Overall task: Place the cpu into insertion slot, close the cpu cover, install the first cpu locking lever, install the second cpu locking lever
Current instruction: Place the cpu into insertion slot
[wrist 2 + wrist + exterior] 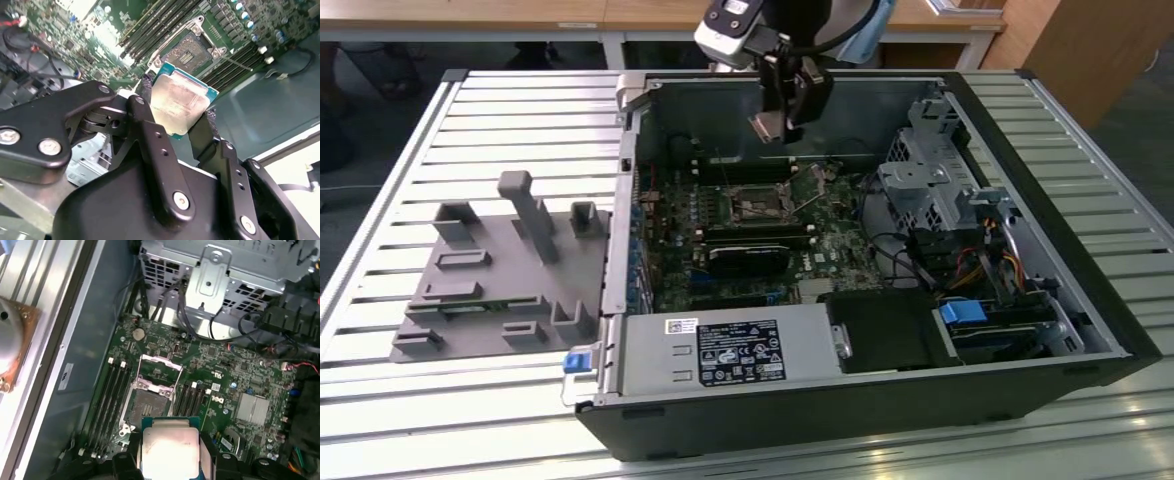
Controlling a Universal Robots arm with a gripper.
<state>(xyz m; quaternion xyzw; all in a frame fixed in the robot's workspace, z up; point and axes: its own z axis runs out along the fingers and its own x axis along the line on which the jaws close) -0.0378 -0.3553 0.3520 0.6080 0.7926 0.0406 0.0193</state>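
My gripper (774, 122) hangs over the open computer case, shut on the cpu (766, 128). In both wrist views the cpu (179, 102) (167, 447) shows its pale metal top, held by its edges between the two black fingers (150, 130). It is tilted and well above the board. The insertion slot (758, 205) (192, 50) (146, 405) lies uncovered on the green board, its dark pin field showing. The cpu cover (160, 361) stands swung up at one side of the slot. A thin locking lever (237, 62) sticks out beside the socket.
Memory slots (112, 395) flank the socket. A black graphics card (747, 262), a power supply (727, 350) and a metal drive cage (927, 190) crowd the case. A grey fixture (494, 270) sits on the slatted table at the exterior view's left.
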